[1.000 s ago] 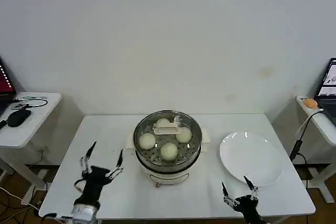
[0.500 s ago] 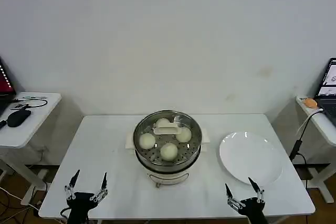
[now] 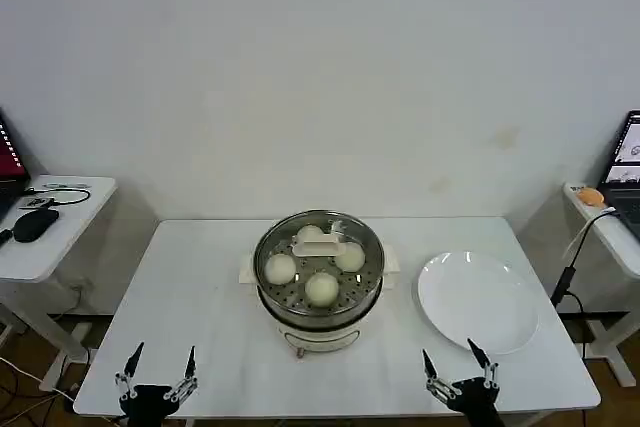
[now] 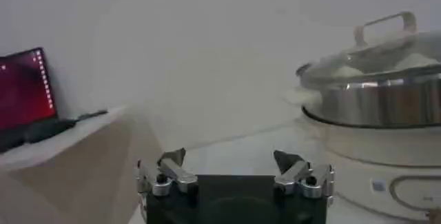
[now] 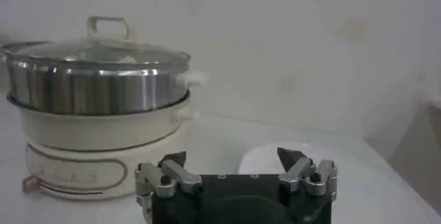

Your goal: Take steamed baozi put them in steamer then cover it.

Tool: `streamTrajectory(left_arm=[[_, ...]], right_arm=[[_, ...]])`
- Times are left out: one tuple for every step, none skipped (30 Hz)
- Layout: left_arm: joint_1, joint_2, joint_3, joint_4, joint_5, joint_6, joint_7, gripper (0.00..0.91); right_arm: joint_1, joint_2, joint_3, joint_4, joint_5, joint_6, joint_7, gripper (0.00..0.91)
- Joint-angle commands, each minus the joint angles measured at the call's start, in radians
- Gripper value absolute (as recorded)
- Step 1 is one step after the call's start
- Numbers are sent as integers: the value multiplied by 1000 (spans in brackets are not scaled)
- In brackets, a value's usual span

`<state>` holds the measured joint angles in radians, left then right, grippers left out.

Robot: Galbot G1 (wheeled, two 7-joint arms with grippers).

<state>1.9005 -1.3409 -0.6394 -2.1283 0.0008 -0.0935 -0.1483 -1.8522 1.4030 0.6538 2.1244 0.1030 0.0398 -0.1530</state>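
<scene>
Both arms pulled back at the table's near edge; the job looks finished.

The left gripper (image 3: 157,388) at the near-left corner and right gripper (image 3: 459,385) at the near-right corner hang empty, fingers spread. Mid-table, the steamer (image 3: 320,282) holds four baozi (image 3: 321,288) under its glass lid (image 3: 320,252); the plate (image 3: 478,301) beside it is bare. Nothing seems left.

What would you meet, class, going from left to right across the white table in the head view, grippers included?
Left gripper → steamer holding the steamed baozi under its glass lid → white plate, with the right gripper at the near edge before it.
</scene>
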Motion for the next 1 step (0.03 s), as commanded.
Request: streamTrajectory(left_arm=[[20, -6, 0, 0, 2, 18, -2, 907]], right_arm=[[-3, 2, -28, 17, 0, -36, 25, 907]])
